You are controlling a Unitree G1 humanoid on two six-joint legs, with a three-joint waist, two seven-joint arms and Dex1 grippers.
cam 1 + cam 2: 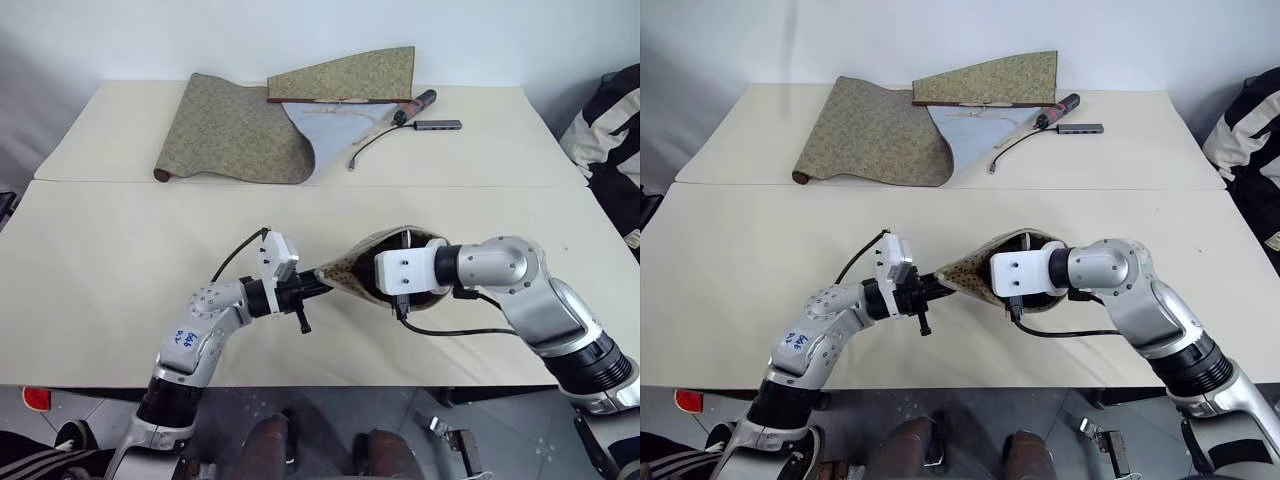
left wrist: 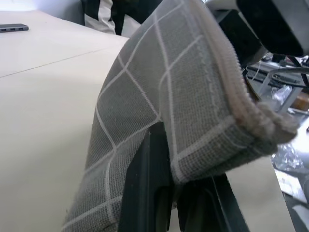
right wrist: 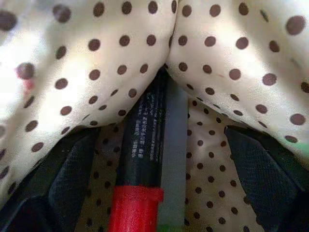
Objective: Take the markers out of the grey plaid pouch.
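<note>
The grey plaid pouch [image 1: 352, 264] hangs just above the near table, stretched between my two grippers, its dotted lining showing at the mouth. My left gripper [image 2: 174, 195] is shut on the pouch's narrow end, grid fabric [image 2: 169, 96] draped over its fingers [image 2: 145, 183]. My right gripper [image 3: 159, 188] is pushed into the pouch's mouth and stands open. Inside, against the dotted lining [image 3: 227, 63], lie two markers: a black marker with a red band [image 3: 141, 145] and a grey marker [image 3: 174, 140] beside it. Both lie between the fingers [image 3: 72, 179], which do not touch them.
On the far table lie an olive-green patterned cloth scroll [image 1: 240, 130], a dark cylinder with a cable [image 1: 420, 100] and a small grey hub [image 1: 440, 125]. A black-and-white cloth lies at the right edge. A seam [image 1: 150, 182] divides the two tables.
</note>
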